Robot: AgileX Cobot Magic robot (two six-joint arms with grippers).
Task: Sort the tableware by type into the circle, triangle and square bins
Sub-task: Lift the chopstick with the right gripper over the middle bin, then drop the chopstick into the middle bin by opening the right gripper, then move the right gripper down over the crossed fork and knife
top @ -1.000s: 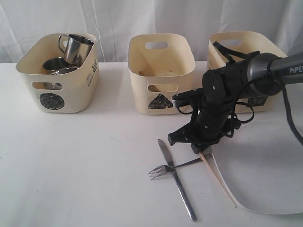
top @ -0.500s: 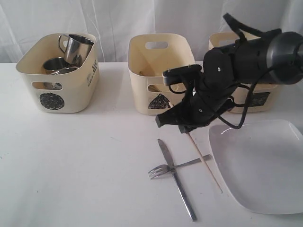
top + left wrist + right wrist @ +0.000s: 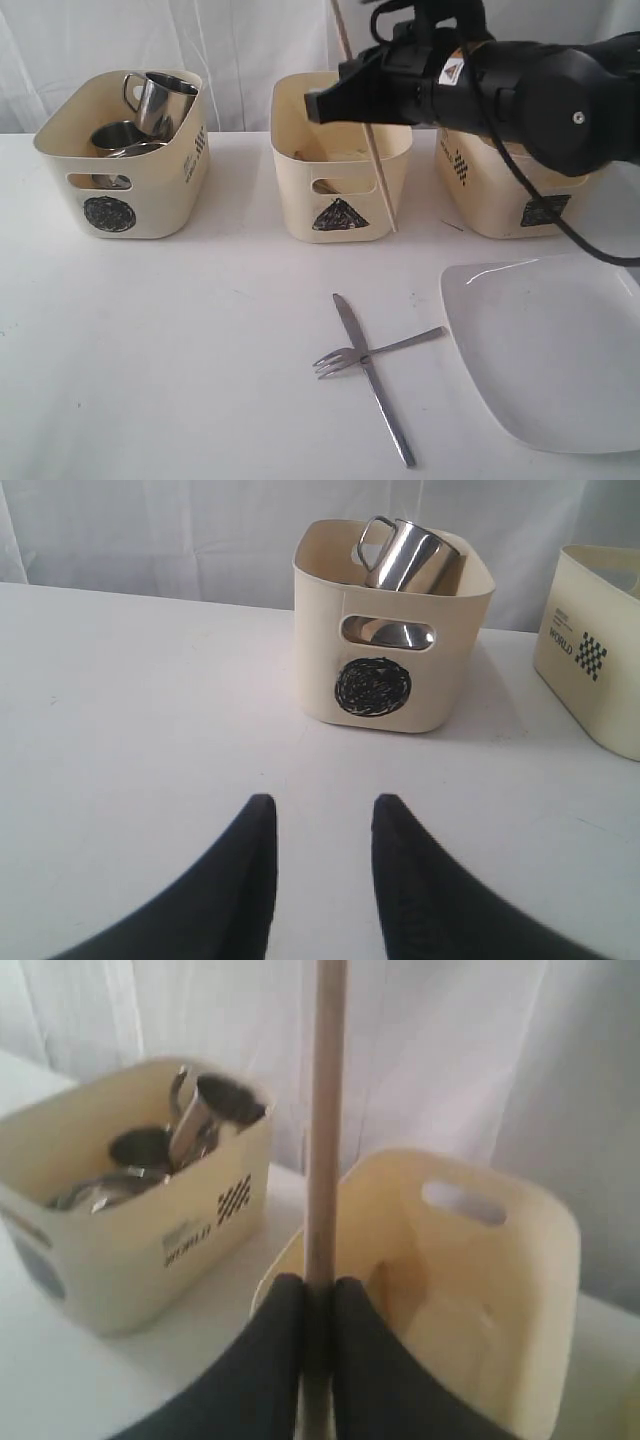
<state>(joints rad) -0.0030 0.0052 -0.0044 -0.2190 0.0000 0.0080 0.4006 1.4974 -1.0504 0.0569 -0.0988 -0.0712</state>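
Right end effector [image 3: 318,1292] pinching chopstick [image 3: 325,1110], near triangle bin [image 3: 296,200]

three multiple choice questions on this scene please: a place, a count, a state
1. Where is the chopstick? A on the plate B in the right gripper, near the triangle bin C in the circle bin
2. How many cutlery pieces lie on the table? A one B two C four
3. The left gripper is: A shut on a mug B shut on the plate C open, empty
Answers: B, jaws pinch it; B, fork and knife lie crossed; C, fingers apart, nothing between.
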